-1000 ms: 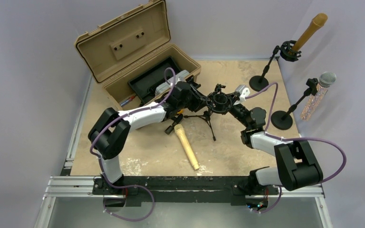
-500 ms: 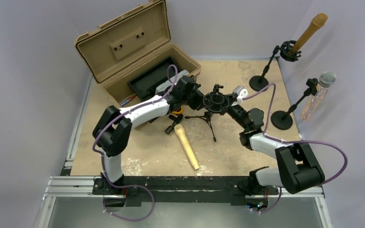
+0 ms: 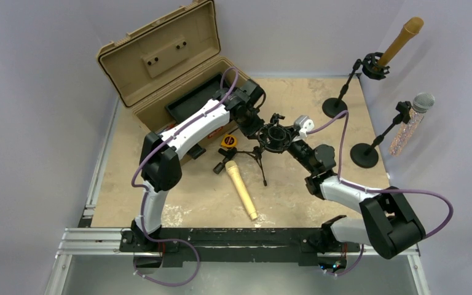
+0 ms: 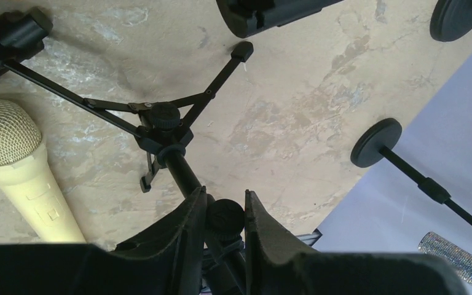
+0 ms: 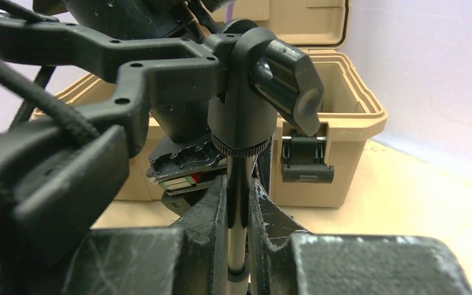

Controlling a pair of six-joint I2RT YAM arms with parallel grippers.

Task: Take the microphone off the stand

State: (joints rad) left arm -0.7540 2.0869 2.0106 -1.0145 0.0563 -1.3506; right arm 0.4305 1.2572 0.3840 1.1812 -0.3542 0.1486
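The left gripper (image 4: 224, 204) was closed to a narrow gap, its matte black fingers (image 4: 184, 224) pinching a small round knob (image 4: 224, 217) on the tripod stand (image 4: 161, 117). Straight out past those fingertips ran the stand's slim black tube, ending in a knurled hub from which thin metal legs splayed onto the table (image 4: 295, 123), a beige, mottled, scuffed board. The microphone (image 4: 18, 163) lay flat on that board, off the stand, beyond the fingertips and toward the left edge of the wrist view, near one leg. It had a smooth cream body tapering from a rounded mesh head of fine woven wire. Farther past the fingertips, toward the other side, a flat round disc base (image 4: 376, 142) with a thin rod stood on the table. The right gripper (image 5: 237, 188) was likewise clamped narrow, its worn, rubbery pads (image 5: 212, 203) pressed on either side of the stand's polished metal pole (image 5: 238, 169). Just above its fingertips the pole entered a ribbed collar and a black joint with a wing-shaped knob (image 5: 286, 77). From that joint an angular plastic shock-mount frame (image 5: 160, 67) strung with braided elastic cord extended across the near side. Behind the pole, beyond the fingers, sat an open tan toolbox (image 5: 344, 117) of hard moulded plastic with a black latch (image 5: 307, 163).
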